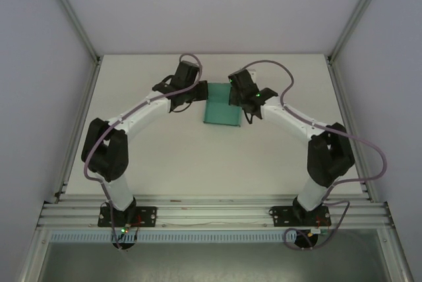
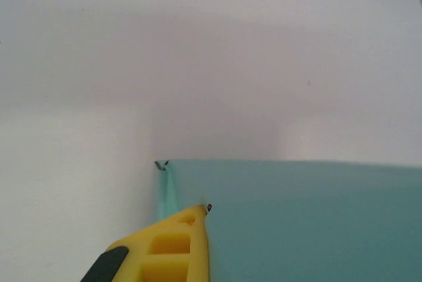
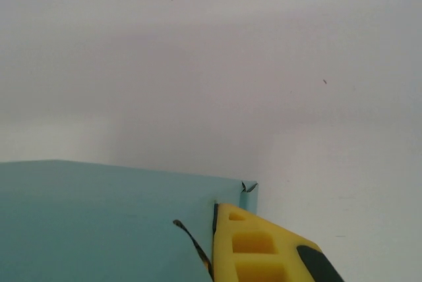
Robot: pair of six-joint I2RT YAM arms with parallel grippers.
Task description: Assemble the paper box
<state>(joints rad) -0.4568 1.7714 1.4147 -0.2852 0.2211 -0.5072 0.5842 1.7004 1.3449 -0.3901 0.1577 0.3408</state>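
Note:
The teal-green paper box (image 1: pixel 221 105) stands open on the white table between my two arms. My left gripper (image 1: pixel 200 95) is at its left edge and my right gripper (image 1: pixel 235 97) at its right edge. In the left wrist view a yellow finger (image 2: pixel 175 242) presses on the outside of the box's (image 2: pixel 310 223) thin side wall. The other finger is hidden behind the card, so the left gripper (image 2: pixel 208 213) is shut on that wall. The right gripper (image 3: pixel 216 209) mirrors this: its yellow finger (image 3: pixel 254 246) clamps the right wall of the box (image 3: pixel 99 223) near the far corner.
Grey walls and aluminium frame posts (image 1: pixel 72 12) enclose the white table (image 1: pixel 211 163). A metal rail (image 1: pixel 211 213) with both arm bases runs along the near edge. Loose cables (image 1: pixel 369 157) loop beside the right arm.

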